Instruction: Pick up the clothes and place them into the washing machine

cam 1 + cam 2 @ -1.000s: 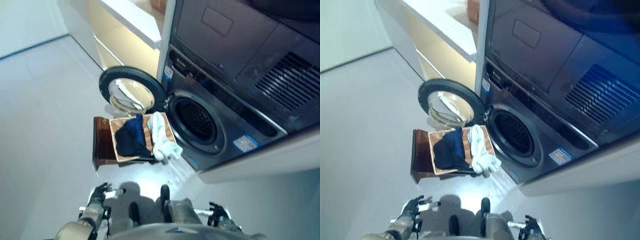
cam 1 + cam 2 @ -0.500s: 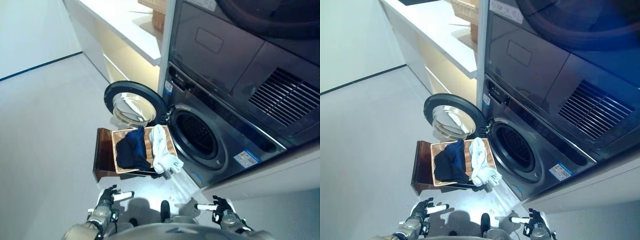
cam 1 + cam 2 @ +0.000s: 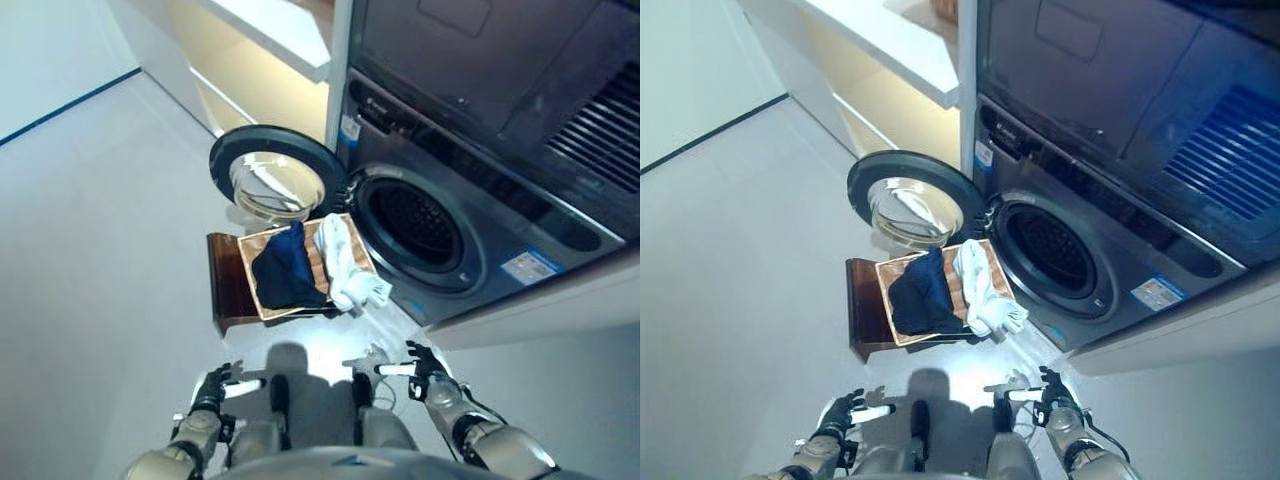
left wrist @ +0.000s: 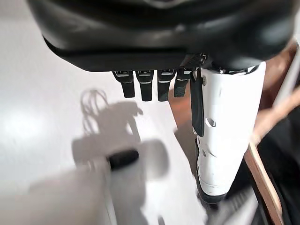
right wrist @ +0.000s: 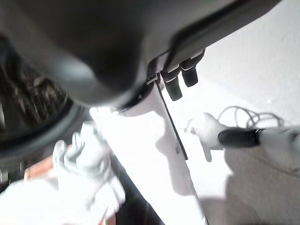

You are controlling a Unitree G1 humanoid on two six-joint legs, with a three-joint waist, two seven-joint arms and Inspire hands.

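A shallow wicker basket (image 3: 246, 268) rests on a low dark brown box (image 3: 224, 290) in front of the washing machine's open drum (image 3: 421, 229). In it lie a dark navy garment (image 3: 286, 276) and a white garment (image 3: 345, 263); the white one hangs over the rim on the machine's side. My left hand (image 3: 212, 386) and right hand (image 3: 421, 365) are low, well short of the basket, both open and empty with thumbs out. The left wrist view shows the basket's rim (image 4: 262, 174) past the thumb. The right wrist view shows the white garment (image 5: 89, 180).
The machine's round door (image 3: 276, 184) stands swung open to the left behind the basket. A pale cabinet with a white top (image 3: 262, 35) runs along the wall to the left of the machine. Bare light floor (image 3: 100, 260) spreads to the left.
The camera has shifted, so the whole picture has moved. Both hands stay low and empty; the right hand shows a little further forward. The clothes lie as before.
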